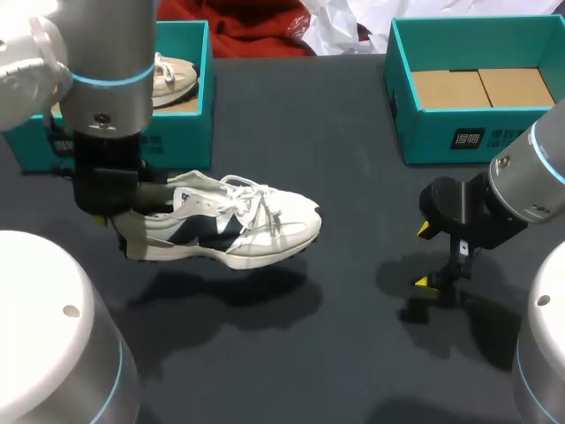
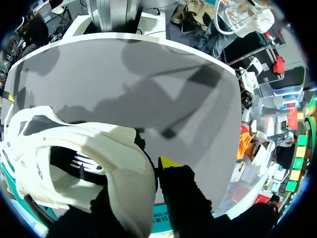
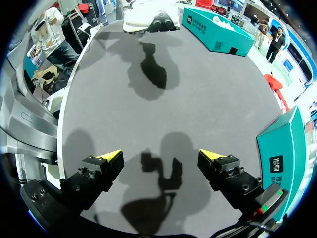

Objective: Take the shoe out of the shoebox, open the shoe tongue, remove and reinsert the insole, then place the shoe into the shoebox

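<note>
While the shoe [image 1: 238, 231] is clamped by the left gripper [image 1: 124, 221], it should be set flat for the right gripper [image 1: 425, 256], jaws apart.

Dark grey table [image 1: 353, 177], soft shadows across it

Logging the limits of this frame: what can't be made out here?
Head view: the left arm covers where the left gripper grips the shoe. In the left wrist view the heel hides one fingertip.
Insole: the tongue and laces hide it in the head view. In the left wrist view only part of it shows.
Left box: the arm hides most of it and of the second shoe.
</note>
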Motion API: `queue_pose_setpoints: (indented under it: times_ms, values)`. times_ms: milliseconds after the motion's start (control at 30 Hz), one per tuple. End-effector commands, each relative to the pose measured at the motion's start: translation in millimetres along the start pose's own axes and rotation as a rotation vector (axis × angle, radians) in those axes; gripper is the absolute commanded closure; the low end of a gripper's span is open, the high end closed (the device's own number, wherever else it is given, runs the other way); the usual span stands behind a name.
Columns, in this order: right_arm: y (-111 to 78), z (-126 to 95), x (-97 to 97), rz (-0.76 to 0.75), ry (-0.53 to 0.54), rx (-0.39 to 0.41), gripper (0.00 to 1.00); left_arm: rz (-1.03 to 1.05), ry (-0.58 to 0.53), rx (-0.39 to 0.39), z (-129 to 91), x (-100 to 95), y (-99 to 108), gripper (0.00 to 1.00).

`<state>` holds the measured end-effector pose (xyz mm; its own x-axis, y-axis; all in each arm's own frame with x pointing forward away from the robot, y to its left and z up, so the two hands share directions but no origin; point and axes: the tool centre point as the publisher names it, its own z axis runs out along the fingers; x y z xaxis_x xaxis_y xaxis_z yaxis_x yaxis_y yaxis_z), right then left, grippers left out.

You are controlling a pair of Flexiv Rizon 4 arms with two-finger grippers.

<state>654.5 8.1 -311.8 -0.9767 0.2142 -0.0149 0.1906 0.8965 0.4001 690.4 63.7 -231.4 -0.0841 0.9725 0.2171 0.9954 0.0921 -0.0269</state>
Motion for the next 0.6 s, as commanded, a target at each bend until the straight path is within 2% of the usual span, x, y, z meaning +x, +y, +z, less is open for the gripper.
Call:
queue_pose_setpoints:
  times_ms: [33, 267, 400, 467, 600]
  values:
    - [-1.0, -0.5, 2.0, 0.000, -0.003, 0.000, 0.00, 0.001, 0.000, -0.003, 0.2, -0.9, -0.7, 1.00]
    - [-1.0, -0.5, 2.0, 0.000, -0.003, 0.000, 0.00, 0.001, 0.000, -0.003, 0.2, -0.9, -0.7, 1.00]
    - [-1.0, -0.5, 2.0, 0.000, -0.003, 0.000, 0.00, 0.013, -0.007, -0.047, 22.7, -31.2, 2.2, 1.00]
    - [-1.0, -0.5, 2.0, 0.000, -0.003, 0.000, 0.00, 0.013, 0.016, -0.039, 36.3, -48.2, 2.4, 1.00]
    - [-1.0, -0.5, 2.0, 0.000, -0.003, 0.000, 0.00, 0.013, 0.022, -0.055, 53.4, -67.1, 2.8, 1.00]
